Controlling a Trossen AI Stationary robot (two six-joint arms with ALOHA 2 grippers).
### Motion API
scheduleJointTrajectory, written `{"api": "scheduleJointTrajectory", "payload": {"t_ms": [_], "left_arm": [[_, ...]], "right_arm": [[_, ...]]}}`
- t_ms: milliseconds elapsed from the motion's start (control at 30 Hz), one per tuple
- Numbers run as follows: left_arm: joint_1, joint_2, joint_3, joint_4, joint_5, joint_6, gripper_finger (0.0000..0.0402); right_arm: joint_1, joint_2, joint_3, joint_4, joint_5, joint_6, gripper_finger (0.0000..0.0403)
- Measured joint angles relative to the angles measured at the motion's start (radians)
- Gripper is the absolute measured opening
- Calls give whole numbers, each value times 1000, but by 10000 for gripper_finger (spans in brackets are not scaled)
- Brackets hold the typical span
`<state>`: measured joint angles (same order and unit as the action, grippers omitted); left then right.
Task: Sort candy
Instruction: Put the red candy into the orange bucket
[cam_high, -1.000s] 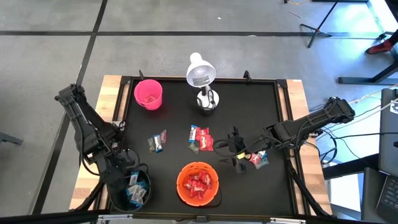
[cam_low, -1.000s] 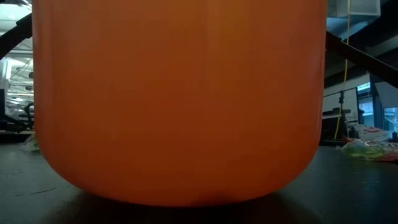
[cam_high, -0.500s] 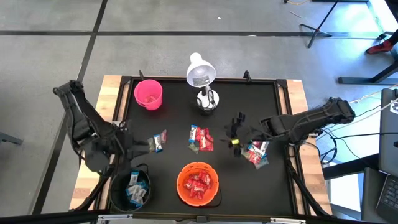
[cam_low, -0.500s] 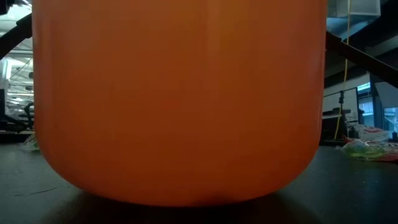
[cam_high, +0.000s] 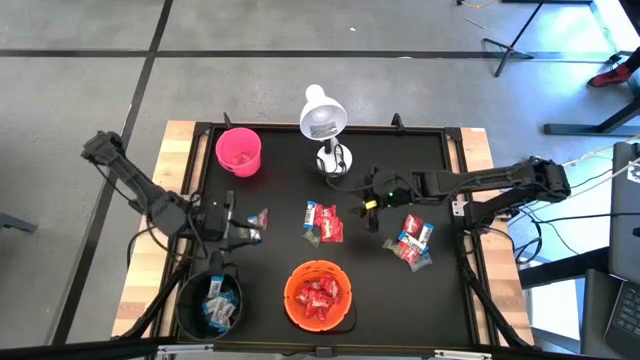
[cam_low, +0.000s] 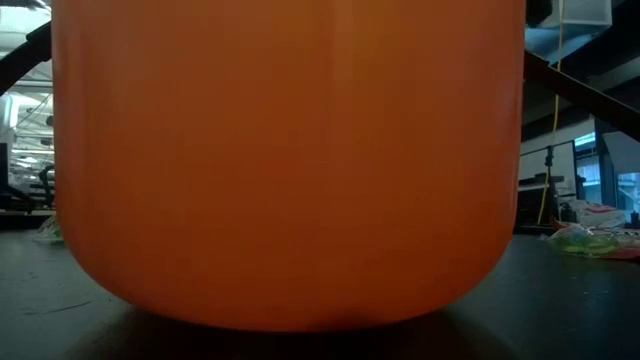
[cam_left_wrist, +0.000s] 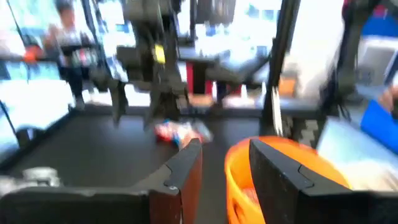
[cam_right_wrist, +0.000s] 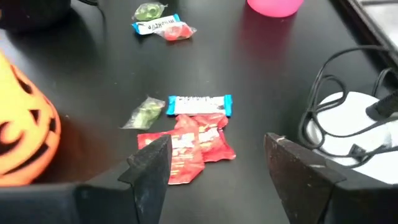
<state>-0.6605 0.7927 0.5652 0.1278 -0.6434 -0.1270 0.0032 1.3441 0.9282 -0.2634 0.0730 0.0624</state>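
Both arms had shifted over the last second: the right end effector (cam_high: 368, 204) had swung away from the candy pile by the right edge toward the middle of the tabletop (cam_high: 280, 170), and the left end effector (cam_high: 243, 232) had come up out of the dark bowl (cam_high: 190, 305) to sit beside the small cluster of sweets (cam_high: 255, 224) left of centre.

Biggest stuff first: the black tabletop carried an orange bowl (cam_high: 318, 295) at the front, full of red candy (cam_high: 318, 294), and it blocked pretty much the whole low view (cam_low: 290, 160). The dark bowl at the front left held blue-and-white pieces (cam_high: 217, 303). A pink cup (cam_high: 239, 151) stood at the back left, with a white lamp (cam_high: 323, 118) next to it at the back centre.

The right end effector's fingers (cam_right_wrist: 152, 163) were spread apart with nothing between them, pointing at the centre pile (cam_right_wrist: 189, 134) of red, blue-and-white and green wrappers. The left end effector's fingers (cam_left_wrist: 186, 171) were parted too, empty. Another mixed pile (cam_high: 412, 242) lay near the right edge.
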Motion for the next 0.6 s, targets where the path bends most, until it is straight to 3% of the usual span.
{"api": "scheduleJointTrajectory", "payload": {"t_ms": [200,600], "left_arm": [[105,6,-114,268,28,179,124],[274,26,-151,313,83,131,124]], "right_arm": [[-69,16,-28,46,-36,-74,252],[-157,267,-87,343,-235,-124,252]]}}
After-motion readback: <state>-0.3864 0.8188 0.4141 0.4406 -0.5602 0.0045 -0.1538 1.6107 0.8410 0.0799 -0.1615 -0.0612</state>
